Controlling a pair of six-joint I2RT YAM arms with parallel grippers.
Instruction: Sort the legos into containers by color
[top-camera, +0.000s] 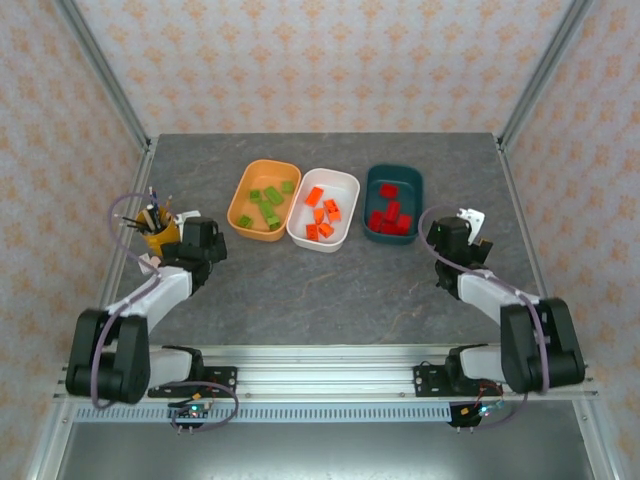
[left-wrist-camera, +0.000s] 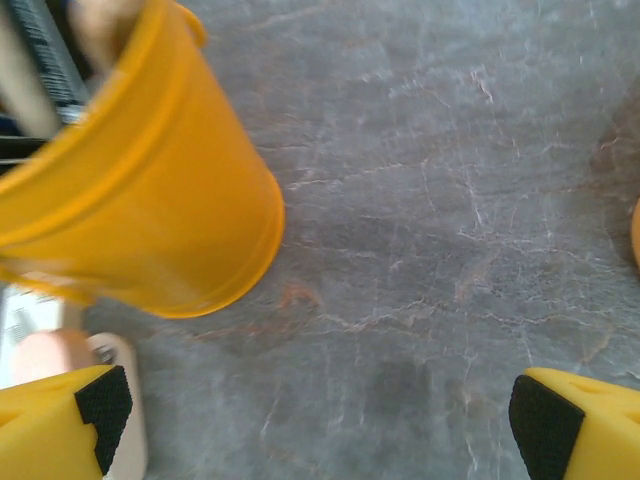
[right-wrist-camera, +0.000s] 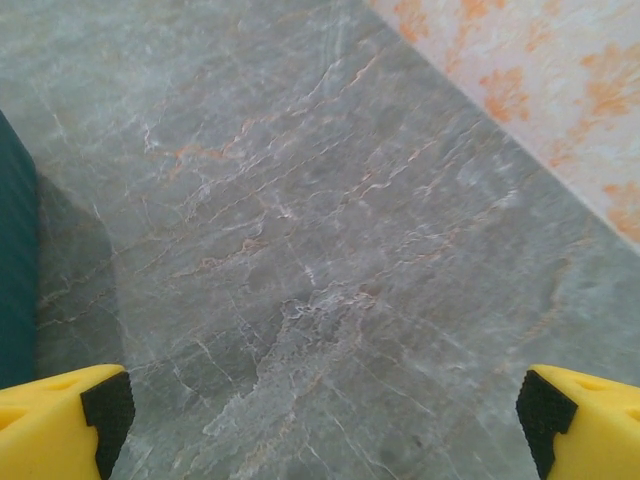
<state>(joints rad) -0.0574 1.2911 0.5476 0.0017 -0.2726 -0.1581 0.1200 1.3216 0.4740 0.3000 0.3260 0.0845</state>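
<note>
Stone tabletop, legos in containers

The table is showing a matt, veined, stone-like surface. The pencil cup is looking like glossy, smooth plastic. The orange tub, white tub and teal tub are reading as smooth plastic.

- From my remote desk, I see a grey, marble-veined table spread below the overhead camera. Both wrist views pick out pale and rust-coloured veins in its surface.
- A yellow pencil cup stands near the table's left edge with pens and pencils sticking out of it. In the left wrist view it looms close and blurred at upper left.
- Cream wallpaper with an orange floral pattern lines the back and both sides.
- Aluminium posts rise from the back corners, and a metal rail runs along the near edge.
</note>
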